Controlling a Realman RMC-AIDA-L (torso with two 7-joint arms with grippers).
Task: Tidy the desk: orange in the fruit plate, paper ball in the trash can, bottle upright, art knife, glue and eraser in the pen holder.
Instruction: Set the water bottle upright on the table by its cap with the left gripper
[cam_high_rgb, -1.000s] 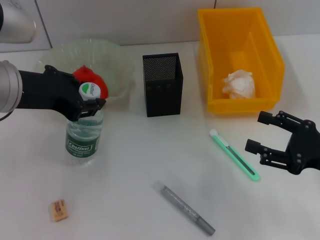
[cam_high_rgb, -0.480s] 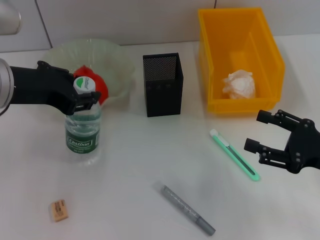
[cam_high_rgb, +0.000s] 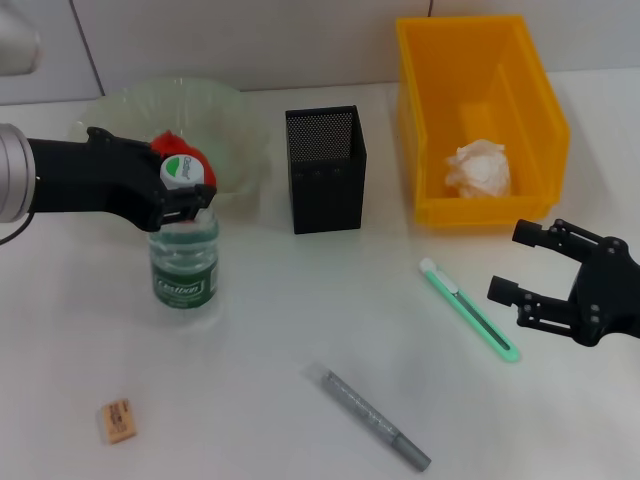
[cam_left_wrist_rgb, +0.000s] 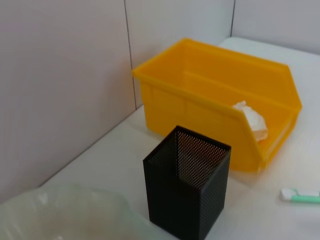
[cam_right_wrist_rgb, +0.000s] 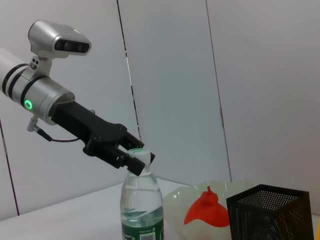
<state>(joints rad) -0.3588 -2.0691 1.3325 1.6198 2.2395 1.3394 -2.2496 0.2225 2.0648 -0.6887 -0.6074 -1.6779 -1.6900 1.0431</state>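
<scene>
Bottle (cam_high_rgb: 184, 262) shifted toward 3 o'clock vs prior frame, upright, L gripper (cam_high_rgb: 186, 200) clamped on cap, just in front of fruit plate (cam_high_rgb: 238, 120). R gripper (cam_high_rgb: 522, 275) fingers spread, idle, 3 o'clock of art knife (cam_high_rgb: 470, 310).

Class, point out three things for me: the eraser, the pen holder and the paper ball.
eraser (cam_high_rgb: 117, 420), head view, middle of its top face.
pen holder (cam_high_rgb: 326, 186), head view, front mesh wall.
paper ball (cam_high_rgb: 479, 170), head view, middle of the wad.
</scene>
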